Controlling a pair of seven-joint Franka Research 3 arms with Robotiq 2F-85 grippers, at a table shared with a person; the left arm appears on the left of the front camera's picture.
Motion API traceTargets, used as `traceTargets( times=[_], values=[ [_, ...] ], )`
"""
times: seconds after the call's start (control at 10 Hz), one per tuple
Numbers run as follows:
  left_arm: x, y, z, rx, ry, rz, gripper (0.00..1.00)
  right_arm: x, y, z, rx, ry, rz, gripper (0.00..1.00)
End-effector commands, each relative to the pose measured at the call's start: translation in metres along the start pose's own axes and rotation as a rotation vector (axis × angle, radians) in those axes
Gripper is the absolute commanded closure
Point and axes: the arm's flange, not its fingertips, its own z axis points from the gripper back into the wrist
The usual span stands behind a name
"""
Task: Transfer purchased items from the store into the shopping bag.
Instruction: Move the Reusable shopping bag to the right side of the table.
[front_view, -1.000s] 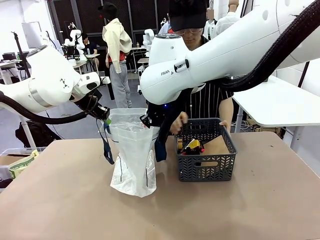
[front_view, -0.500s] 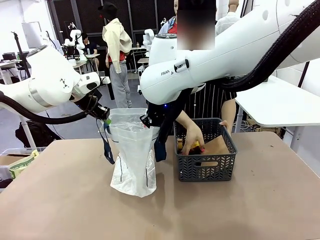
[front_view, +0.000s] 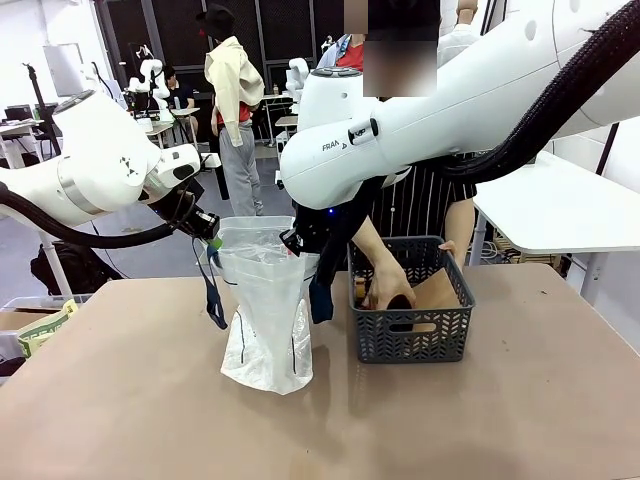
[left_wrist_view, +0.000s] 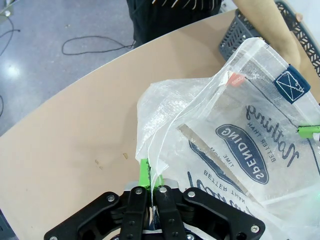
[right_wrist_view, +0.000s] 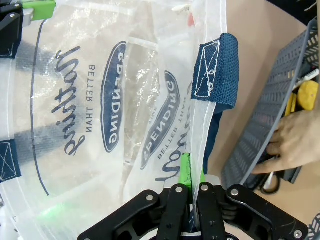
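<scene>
Green pads (left_wrist_view: 144, 172) of the left gripper (left_wrist_view: 151, 182) were clamped shut on the thin film rim of the shopping bag (front_view: 265, 320). The right gripper (right_wrist_view: 191, 175) was pinched shut the same way on the opposite rim, just beside a navy strap handle (right_wrist_view: 215, 70)

Front view: left pinch sat at 9 o'clock of the bag mouth, right pinch at 3 o'clock. The mouth was spread open between them and the bag base rested on the table (front_view: 150, 420)

Basket (front_view: 415, 335) stood at 3 o'clock of the bag, just beside it, not touching. Person's hand (front_view: 388, 288) was down inside at the basket's 9 o'clock end. Couldn't tell if it had closed on anything. Flat brown packet (front_view: 437, 292) leaned toward the 1 o'clock corner, and a yellow piece (right_wrist_view: 306, 95) lay near the hand

Handling, my read:
- bag film looked light, floppy and slippery, with no stiffness of its own, so it would likely sag if either pinch let go
- best hold looked like the rim next to the stitched strap patches, which seem reinforced
- items looked small and light
- packet looked flat and fairly stiff, so take it by an edge
</scene>
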Motion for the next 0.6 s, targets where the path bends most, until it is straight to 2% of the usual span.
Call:
traceTargets(
  times=[0.0,0.5],
  values=[
    [-0.0002,0.0008,0.0001,0.001,0.0,0.001,1.0,-0.002,0.0001,-0.0012,-0.001,0.0,0.0,1.0],
    [-0.0002,0.0008,0.0001,0.001,0.0,0.001,1.0,-0.002,0.0001,-0.0012,-0.001,0.0,0.0,1.0]
  ],
)
